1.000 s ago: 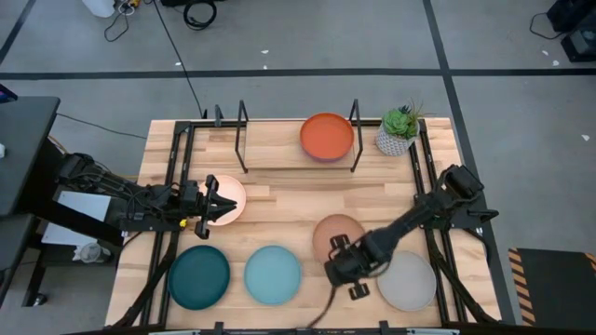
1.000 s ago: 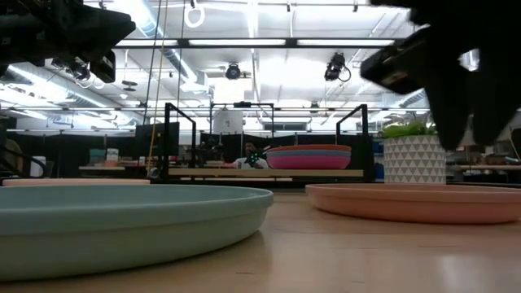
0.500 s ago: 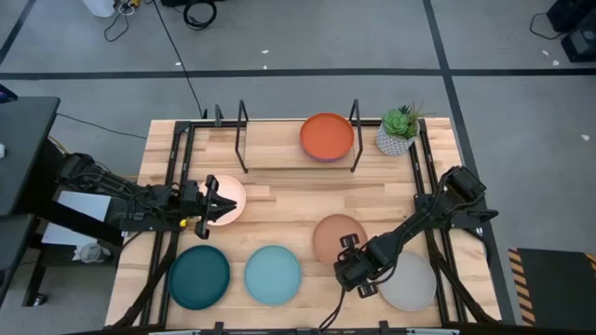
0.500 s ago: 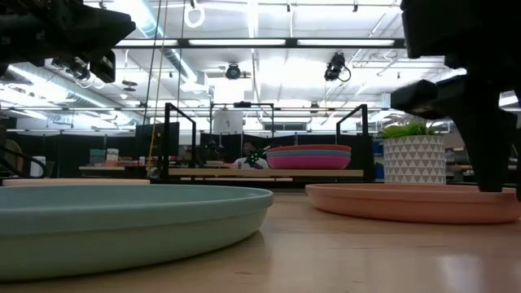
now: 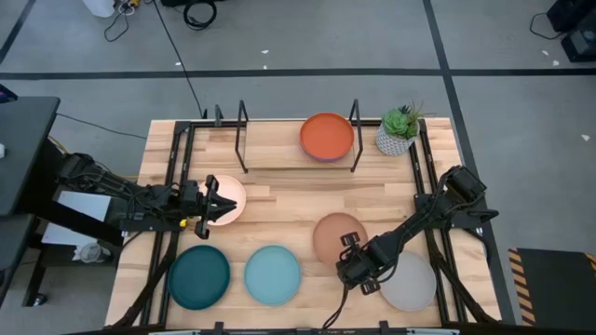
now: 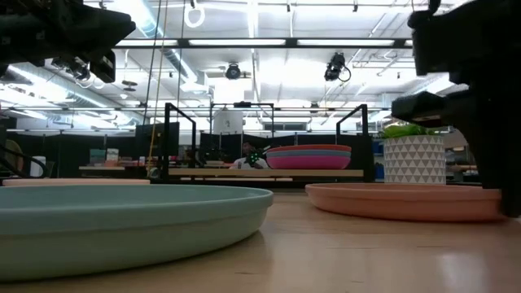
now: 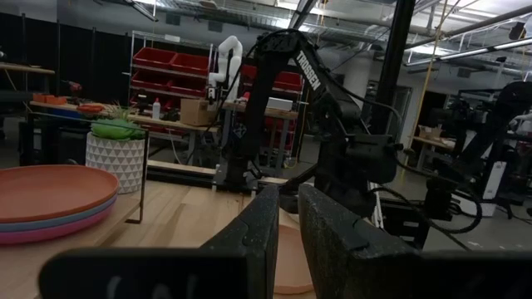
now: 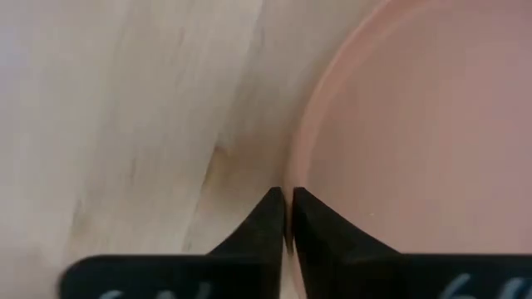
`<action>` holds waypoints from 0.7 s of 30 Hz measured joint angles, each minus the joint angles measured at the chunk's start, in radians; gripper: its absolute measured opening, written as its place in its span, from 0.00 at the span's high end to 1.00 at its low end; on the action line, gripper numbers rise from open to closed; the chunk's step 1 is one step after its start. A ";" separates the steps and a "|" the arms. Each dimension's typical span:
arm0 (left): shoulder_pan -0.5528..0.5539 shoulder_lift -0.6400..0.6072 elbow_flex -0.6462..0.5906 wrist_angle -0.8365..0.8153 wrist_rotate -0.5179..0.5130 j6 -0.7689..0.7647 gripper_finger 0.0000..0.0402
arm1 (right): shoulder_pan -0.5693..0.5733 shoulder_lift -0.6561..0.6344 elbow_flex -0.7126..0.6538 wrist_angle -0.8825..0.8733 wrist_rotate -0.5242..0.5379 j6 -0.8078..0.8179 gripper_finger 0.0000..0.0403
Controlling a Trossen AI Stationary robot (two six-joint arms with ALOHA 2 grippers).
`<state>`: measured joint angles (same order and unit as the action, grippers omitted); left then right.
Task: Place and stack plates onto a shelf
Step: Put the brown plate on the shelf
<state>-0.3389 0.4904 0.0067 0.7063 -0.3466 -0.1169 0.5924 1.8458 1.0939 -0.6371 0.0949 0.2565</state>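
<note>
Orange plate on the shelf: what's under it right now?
Under the orange plate, the low view shows a blue plate's rim and a magenta plate, stacked on the shelf. From above, only the orange plate shows; whether anything lies between the plates cannot be seen.

We see a small potted green plant (image 5: pixel 399 130) in a white patterned pot at the wooden surface's (image 5: pixel 279 209) far right corner; black cables (image 5: pixel 196 13) lie on the grey floor (image 5: pixel 503 56) beyond.
</note>
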 joint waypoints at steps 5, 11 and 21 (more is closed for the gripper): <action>0.000 0.000 0.000 0.000 0.000 0.000 0.86 | -0.035 0.001 0.033 0.030 0.029 -0.108 0.96; 0.000 0.000 0.000 0.000 0.000 -0.001 0.86 | -0.120 0.001 0.184 -0.091 0.114 -0.263 0.96; 0.000 0.000 0.000 0.000 0.000 -0.036 0.86 | -0.341 0.001 0.246 0.077 0.116 -0.653 0.96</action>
<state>-0.3386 0.4904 0.0067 0.7063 -0.3466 -0.1534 0.2516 1.8473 1.3403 -0.5601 0.2108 -0.3966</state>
